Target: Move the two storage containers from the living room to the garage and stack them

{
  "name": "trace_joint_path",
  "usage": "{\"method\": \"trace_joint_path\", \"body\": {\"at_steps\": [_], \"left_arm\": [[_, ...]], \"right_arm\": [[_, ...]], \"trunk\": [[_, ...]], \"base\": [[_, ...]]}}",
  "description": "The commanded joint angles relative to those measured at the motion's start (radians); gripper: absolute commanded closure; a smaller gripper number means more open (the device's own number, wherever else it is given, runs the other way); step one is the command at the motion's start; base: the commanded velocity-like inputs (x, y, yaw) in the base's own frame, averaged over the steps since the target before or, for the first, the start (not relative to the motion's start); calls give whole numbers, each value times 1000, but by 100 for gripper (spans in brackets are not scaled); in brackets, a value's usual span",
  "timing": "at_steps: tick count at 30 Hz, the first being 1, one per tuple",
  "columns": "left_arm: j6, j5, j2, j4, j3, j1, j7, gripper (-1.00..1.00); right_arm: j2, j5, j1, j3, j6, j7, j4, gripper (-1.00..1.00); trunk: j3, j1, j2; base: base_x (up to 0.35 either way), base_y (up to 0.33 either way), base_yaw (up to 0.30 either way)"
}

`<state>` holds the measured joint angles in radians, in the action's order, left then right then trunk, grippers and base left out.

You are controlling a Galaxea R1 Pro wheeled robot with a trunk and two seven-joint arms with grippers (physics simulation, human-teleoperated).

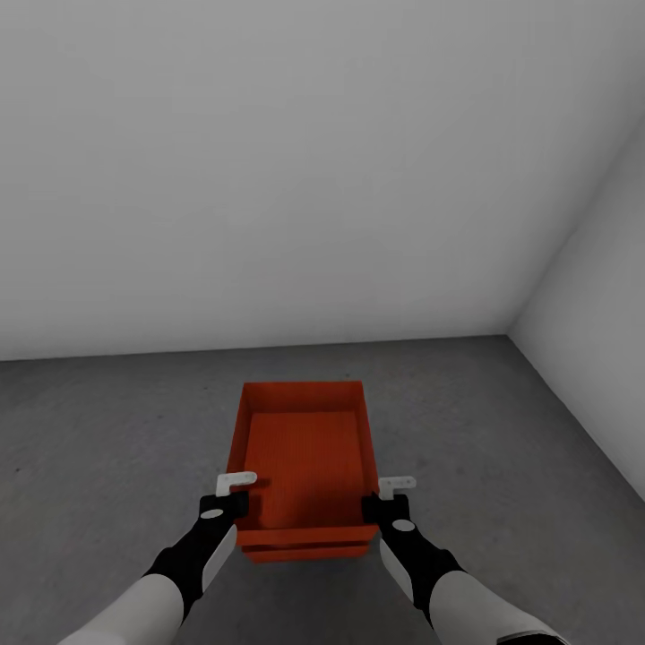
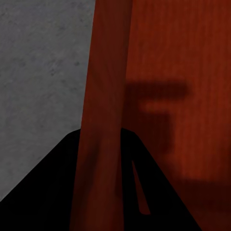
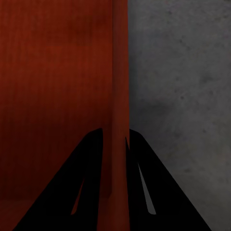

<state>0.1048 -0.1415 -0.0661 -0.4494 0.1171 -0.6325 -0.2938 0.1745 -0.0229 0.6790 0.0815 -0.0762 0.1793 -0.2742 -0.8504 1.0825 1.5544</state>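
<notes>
An orange-red storage container [image 1: 305, 466], open at the top, sits low over the dark grey garage floor [image 1: 116, 430] in front of me. My left gripper [image 1: 235, 500] is shut on its left wall near the front corner. My right gripper [image 1: 381, 502] is shut on its right wall opposite. In the left wrist view the black fingers [image 2: 53, 192] straddle the container's wall [image 2: 103, 96]. In the right wrist view the gripper [image 3: 115, 192] pinches the thin wall [image 3: 120, 96] the same way. A second orange band [image 1: 305, 551] shows under the near rim; I cannot tell whether it is another container.
A plain grey wall [image 1: 269, 179] stands straight ahead, meeting the floor a short way beyond the container. A second wall [image 1: 609, 340] closes the right side and forms a corner. Bare concrete floor spreads to the left [image 2: 33, 72] and right [image 3: 183, 96] of the container.
</notes>
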Motion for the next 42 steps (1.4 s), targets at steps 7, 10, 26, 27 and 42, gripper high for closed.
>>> {"method": "trace_joint_path", "body": {"at_steps": [7, 10, 26, 27, 42], "left_arm": [[6, -18, 11, -3, -27, -1, -11, 100], [6, -18, 11, -3, -27, -1, -11, 100], [6, -18, 12, -3, -27, -1, -11, 100], [6, -18, 12, -3, -27, -1, -11, 100], [6, -18, 12, -3, -27, -1, -11, 100]], "right_arm": [[0, -9, 1, -6, -3, 9, 0, 100], [0, -8, 1, -6, 2, 9, 0, 100], [0, -15, 1, -6, -2, 11, 0, 100], [0, -15, 1, -6, -2, 11, 0, 100], [0, -15, 1, -6, -2, 10, 0, 100]], "trunk": [[-23, 27, 50], [-32, 38, 71], [-82, 100, 183], [-85, 104, 190], [-98, 119, 218]], "base": [[0, 0, 0], [0, 0, 0], [0, 0, 0], [0, 0, 0], [0, 0, 0]]}}
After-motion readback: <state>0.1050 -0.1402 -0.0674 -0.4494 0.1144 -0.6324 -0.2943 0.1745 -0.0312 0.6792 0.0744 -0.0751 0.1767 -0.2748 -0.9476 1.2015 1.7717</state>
